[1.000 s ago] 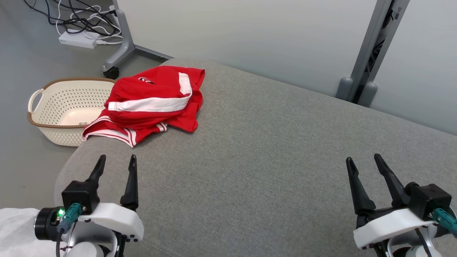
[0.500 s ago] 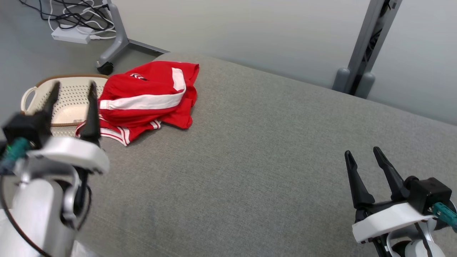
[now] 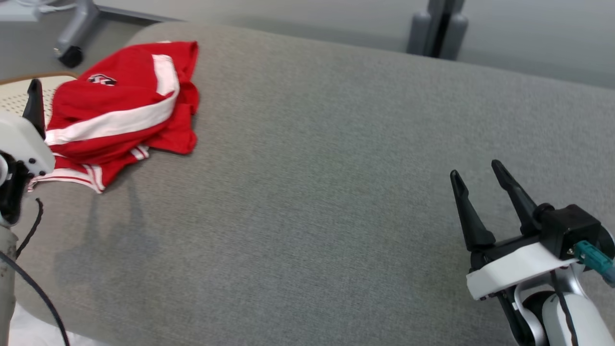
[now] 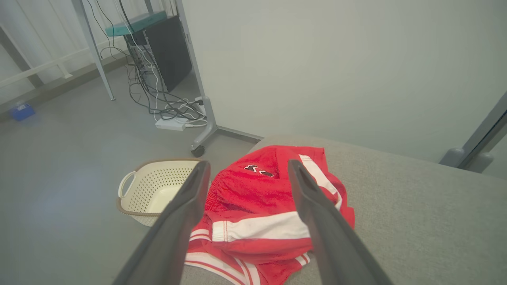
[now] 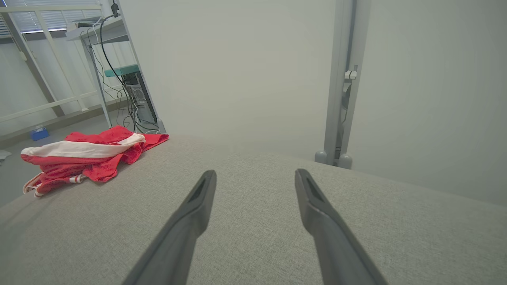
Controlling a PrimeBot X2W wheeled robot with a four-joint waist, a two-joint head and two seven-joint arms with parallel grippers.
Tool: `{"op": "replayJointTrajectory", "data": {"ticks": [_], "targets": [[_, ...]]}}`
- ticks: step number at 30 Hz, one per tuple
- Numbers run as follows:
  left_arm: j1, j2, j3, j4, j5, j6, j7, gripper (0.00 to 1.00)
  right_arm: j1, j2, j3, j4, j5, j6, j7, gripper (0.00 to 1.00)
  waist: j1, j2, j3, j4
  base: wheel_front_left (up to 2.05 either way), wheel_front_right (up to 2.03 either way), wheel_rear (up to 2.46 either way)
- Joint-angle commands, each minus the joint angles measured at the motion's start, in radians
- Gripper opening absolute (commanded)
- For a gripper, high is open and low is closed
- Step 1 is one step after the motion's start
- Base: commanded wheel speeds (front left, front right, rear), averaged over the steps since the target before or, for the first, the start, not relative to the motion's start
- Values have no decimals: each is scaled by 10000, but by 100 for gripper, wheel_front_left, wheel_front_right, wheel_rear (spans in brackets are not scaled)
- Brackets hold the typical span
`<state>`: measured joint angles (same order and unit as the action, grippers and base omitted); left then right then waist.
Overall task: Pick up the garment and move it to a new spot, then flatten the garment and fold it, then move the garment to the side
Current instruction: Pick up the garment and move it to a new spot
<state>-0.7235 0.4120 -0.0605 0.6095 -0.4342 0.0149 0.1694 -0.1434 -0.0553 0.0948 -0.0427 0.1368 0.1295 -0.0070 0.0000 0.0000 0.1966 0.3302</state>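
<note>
The garment (image 3: pixel 115 91) is heaped, print showing on top; left gripper (image 4: pixel 248 164) is held spread near it, right gripper (image 3: pixel 474 168) spread, well apart.

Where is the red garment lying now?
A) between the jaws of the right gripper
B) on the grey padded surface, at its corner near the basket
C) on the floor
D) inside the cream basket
B: the garment lies crumpled on the grey padded surface beside the basket; the right gripper is open, holding nothing.
</note>
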Motion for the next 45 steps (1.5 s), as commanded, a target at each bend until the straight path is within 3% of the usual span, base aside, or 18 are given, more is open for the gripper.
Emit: {"op": "replayJointTrajectory", "data": {"ticks": [1, 8, 17, 18, 20, 27, 35, 42, 45], "targets": [[-259, 81, 9, 455, -68, -115, 107, 100, -204, -134, -21, -15, -33, 23, 40, 100, 0, 0, 694, -597, 0, 0, 0], [-944, 309, 125, 2929, -550, -618, 737, 100, -673, -415, 275, -228, 44, 23, 185, 100, 0, 0, 1695, -1065, 0, 0, 0], [-1762, 383, 344, 4585, -982, -858, 659, 100, -1159, -688, 602, -376, 101, 23, 225, 100, 0, 0, 2634, -1332, 0, 0, 0], [-1840, 353, 394, 4676, -1055, -898, 608, 76, -1180, -708, 584, -393, 105, 23, 215, 100, 0, 0, 2690, -1338, 0, 0, 0], [-1986, 385, 422, 4842, -1106, -926, 422, 0, -1212, -725, 543, -426, 99, 23, 191, 100, 0, 0, 2807, -1344, 0, 0, 0], [-2712, 665, 226, 4697, -696, -763, -1250, 0, -1298, -642, 372, -251, 65, 23, 7, 100, 0, 0, 2702, -1212, 0, 0, 0], [-3439, 803, -478, 3974, 182, -729, -3158, 0, -1000, -397, 291, 179, 167, 23, -441, 100, 0, 0, 1465, -1174, 0, 0, 0], [-2828, 288, -859, 2314, 510, -593, -4067, 0, -578, -167, 122, 354, 259, 23, -585, 100, 0, 0, 352, -1411, 0, 0, 0], [-2114, -88, -959, 950, 514, -400, -4186, 0, -353, -104, -17, 259, 287, 23, -697, 100, 0, 0, 1, -1524, 0, 0, 0]]}}
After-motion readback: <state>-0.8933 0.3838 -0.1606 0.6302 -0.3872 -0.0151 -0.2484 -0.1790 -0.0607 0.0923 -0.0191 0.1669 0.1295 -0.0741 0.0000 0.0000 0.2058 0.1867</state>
